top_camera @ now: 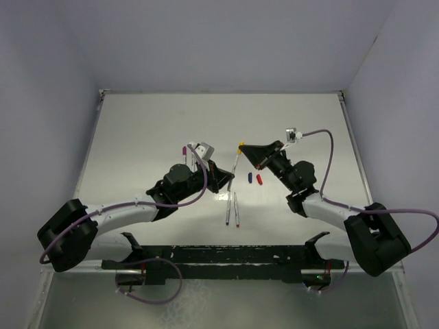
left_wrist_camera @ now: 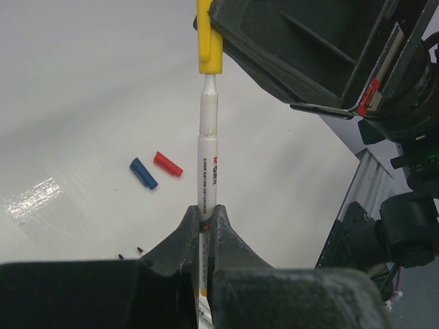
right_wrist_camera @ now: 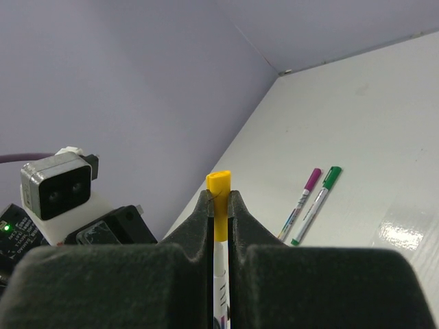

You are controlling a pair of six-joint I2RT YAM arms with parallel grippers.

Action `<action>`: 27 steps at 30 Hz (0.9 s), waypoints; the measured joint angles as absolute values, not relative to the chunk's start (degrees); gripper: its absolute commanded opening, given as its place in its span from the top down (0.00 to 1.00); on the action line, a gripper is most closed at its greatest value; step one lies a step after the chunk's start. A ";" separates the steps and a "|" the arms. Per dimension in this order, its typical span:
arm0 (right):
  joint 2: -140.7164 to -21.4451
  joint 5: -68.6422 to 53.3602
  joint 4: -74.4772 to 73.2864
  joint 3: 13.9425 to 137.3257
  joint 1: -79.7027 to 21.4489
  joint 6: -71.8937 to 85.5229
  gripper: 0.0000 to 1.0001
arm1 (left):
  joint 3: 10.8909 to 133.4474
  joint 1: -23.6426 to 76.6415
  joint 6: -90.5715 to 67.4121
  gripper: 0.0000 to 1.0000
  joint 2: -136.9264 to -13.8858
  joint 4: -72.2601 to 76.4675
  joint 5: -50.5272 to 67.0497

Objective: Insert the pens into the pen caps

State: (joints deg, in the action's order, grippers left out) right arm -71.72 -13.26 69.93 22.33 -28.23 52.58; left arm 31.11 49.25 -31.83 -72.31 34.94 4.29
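Note:
My left gripper (left_wrist_camera: 206, 221) is shut on the white barrel of the yellow pen (left_wrist_camera: 208, 151), and holds it above the table. My right gripper (right_wrist_camera: 219, 200) is shut on the yellow cap (right_wrist_camera: 219, 188), which sits over that pen's tip; a tapered white neck shows between cap (left_wrist_camera: 209, 41) and barrel. In the top view the two grippers (top_camera: 225, 179) (top_camera: 243, 148) meet at the table's middle with the pen (top_camera: 235, 166) between them. A loose blue cap (left_wrist_camera: 144, 173) and red cap (left_wrist_camera: 168, 164) lie side by side on the table. Two uncapped pens (top_camera: 232, 209) lie just in front.
A purple-capped pen (right_wrist_camera: 303, 197) and a green-capped pen (right_wrist_camera: 318, 203) lie side by side on the table beyond the left arm. The table's raised edge (top_camera: 343, 116) and the enclosure walls bound the white surface. The arm bases' black frame (top_camera: 219, 260) runs along the near edge.

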 measured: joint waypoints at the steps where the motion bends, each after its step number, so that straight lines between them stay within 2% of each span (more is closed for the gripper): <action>1: -71.88 -13.26 70.15 22.31 -28.23 52.66 1.00 | 31.11 49.25 -31.83 1.00 -72.42 35.00 4.29; 27: -75.37 -13.52 74.52 22.26 -28.49 54.92 1.00 | 31.03 49.25 -31.86 1.00 -72.75 34.98 4.03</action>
